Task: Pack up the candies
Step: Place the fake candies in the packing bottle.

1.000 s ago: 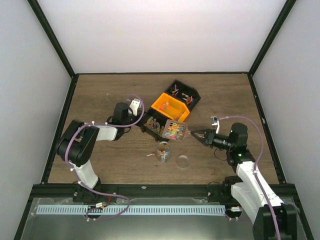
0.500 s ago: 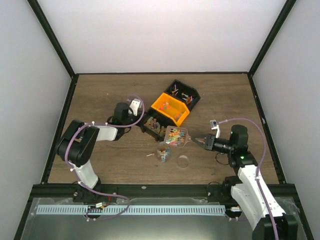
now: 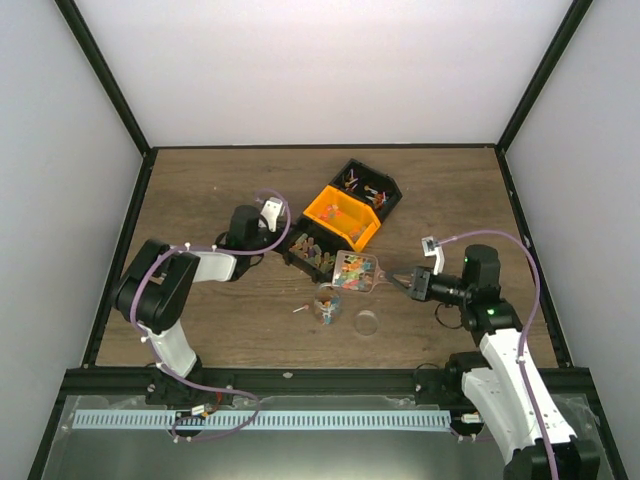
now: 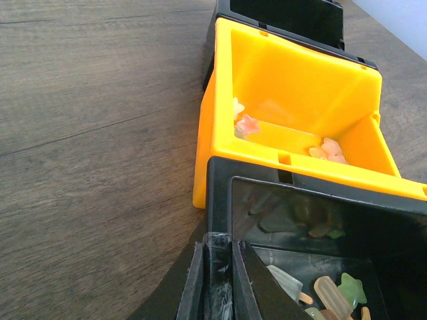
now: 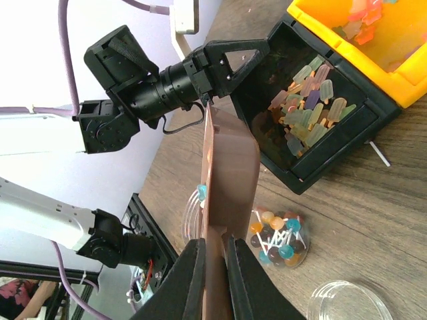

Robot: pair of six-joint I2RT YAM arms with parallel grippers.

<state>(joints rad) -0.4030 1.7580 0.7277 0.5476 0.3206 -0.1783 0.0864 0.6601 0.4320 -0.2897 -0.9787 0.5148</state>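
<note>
A clear lid (image 3: 366,322) lies nearest the front edge. Just left of it, the small cup (image 3: 327,303) holds candies (image 5: 275,237) with sticks pointing every way. The right gripper (image 5: 213,264) is clamped on a shallow tray (image 3: 355,270) of candies, its length running left toward the near black bin (image 3: 308,251). The left gripper (image 4: 217,265) pinches that bin's wall, and long candies lie inside. Beyond, the orange bin (image 3: 343,217) and far black bin (image 3: 367,187) hold a few. Bare table (image 3: 200,190) lies to the left.
</note>
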